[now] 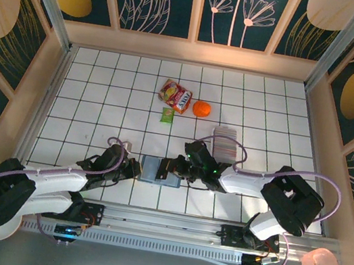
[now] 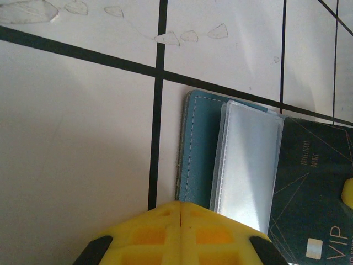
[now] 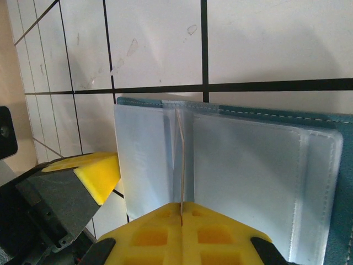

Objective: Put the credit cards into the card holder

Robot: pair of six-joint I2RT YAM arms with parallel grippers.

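Pinching dark VIP card (image 2: 311, 182) edge-on: R claw (image 3: 182, 208), fingers pressed together on it. In the R wrist cam the card shows as a thin line (image 3: 180, 160) running straight out from the fingertip seam. Its far end is at the fold between two clear sleeves, left leaf (image 3: 142, 160) and right leaf (image 3: 248, 176). Can't tell if the edge is inside a pocket or just resting on the plastic.

Card holder (image 1: 155, 168) lies open and flat on the white tiled floor (image 1: 102, 92), directly ahead of and under the R claw's tips. Teal rim (image 3: 248, 112) shows along the far side of the sleeves.

L claw (image 2: 181, 214): fingers pressed together, nothing visible in the seam. Holder's teal cover (image 2: 197, 143) starts right at its tips, slightly to their right. A clear sleeve (image 2: 245, 160) lies just past that, then the dark card further right. One L fingertip (image 3: 98, 175) sits against the outer edge of the left leaf. Can't tell if it's pushing down on the holder or only touching.

In the top cam the two claws face each other across the holder, L (image 1: 134, 166) on one side, R (image 1: 172, 167) on the other.

Beyond the R claw and slightly to its right: greyish tray (image 1: 224, 143), contents too small to read. Well beyond both claws: green packet (image 1: 167, 115), snack bag (image 1: 175, 95), orange (image 1: 201, 109). Pink cup (image 1: 320, 262) sits to the right of the R arm base, off the tiles.
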